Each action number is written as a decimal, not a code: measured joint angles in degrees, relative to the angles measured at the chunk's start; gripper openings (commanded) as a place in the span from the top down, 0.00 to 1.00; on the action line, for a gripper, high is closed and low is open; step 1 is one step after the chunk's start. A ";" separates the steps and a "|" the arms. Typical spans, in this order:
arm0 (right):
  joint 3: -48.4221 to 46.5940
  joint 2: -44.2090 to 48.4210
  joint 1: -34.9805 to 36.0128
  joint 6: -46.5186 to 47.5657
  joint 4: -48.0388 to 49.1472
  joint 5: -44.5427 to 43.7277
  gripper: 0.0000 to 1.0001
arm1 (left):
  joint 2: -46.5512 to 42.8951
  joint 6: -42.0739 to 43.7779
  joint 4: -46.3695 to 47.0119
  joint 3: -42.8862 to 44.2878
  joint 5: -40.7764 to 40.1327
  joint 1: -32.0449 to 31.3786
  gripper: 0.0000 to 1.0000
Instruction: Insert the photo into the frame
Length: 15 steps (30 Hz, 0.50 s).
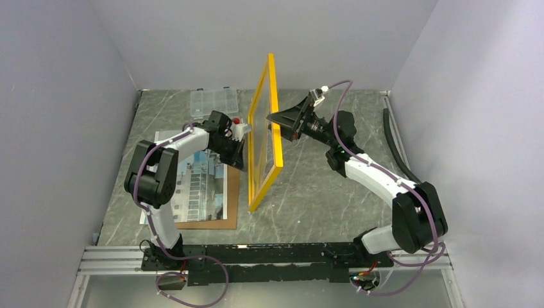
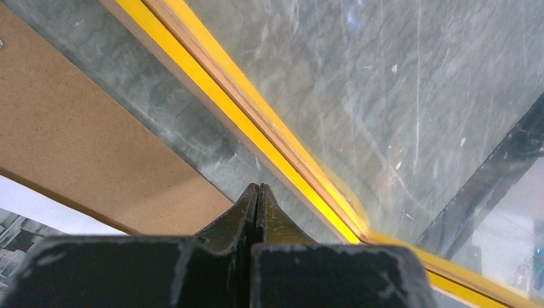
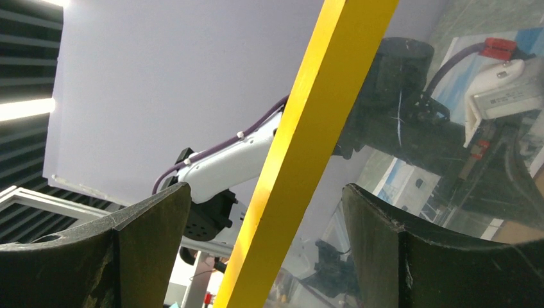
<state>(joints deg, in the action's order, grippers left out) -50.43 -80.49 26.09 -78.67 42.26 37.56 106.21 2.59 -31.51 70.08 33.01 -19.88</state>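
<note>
we start at the right gripper [image 3: 266, 189]: its jaws stand wide apart, and the yellow bar of the frame [image 1: 265, 188] runs at a slant between the two fingers [image 3: 147, 244] with a gap on either side, so nothing is clamped there. over to the left gripper [image 2: 257, 192]: its jaws are pressed together with nothing between them, the tips pointing down at the table [image 1: 308, 199] just beside the frame's lower edge; we cannot tell whether they touch it. pulling back to the overhead view, the frame stands upright on one edge in the middle of the table, a gripper on each side of it, and its clear pane [image 1: 263, 141] lets us see straight through. the photo [image 1: 202, 183] lies flat, picture up, left of the frame, on top of the brown backing board [image 1: 232, 192] and partly under the left arm. a clear plastic box [image 1: 213, 101] sits near the back wall.
</note>
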 measured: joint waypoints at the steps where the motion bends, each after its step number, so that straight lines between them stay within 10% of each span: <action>1: -0.42 0.15 0.00 0.50 -0.92 0.00 0.09 | 0.00 0.00 -0.17 0.00 0.00 0.13 0.97; 7: -1.90 0.87 -0.02 2.54 -5.07 0.07 0.13 | -1.33 1.25 -4.85 3.21 0.13 3.43 0.76; 15: -2.10 0.85 0.00 2.93 -7.28 0.26 0.21 | -10.45 3.98 -12.07 18.18 2.67 7.85 0.20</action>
<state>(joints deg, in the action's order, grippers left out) -52.53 -79.64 26.09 -75.75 34.98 37.82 95.77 6.57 -43.57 88.27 35.68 -12.03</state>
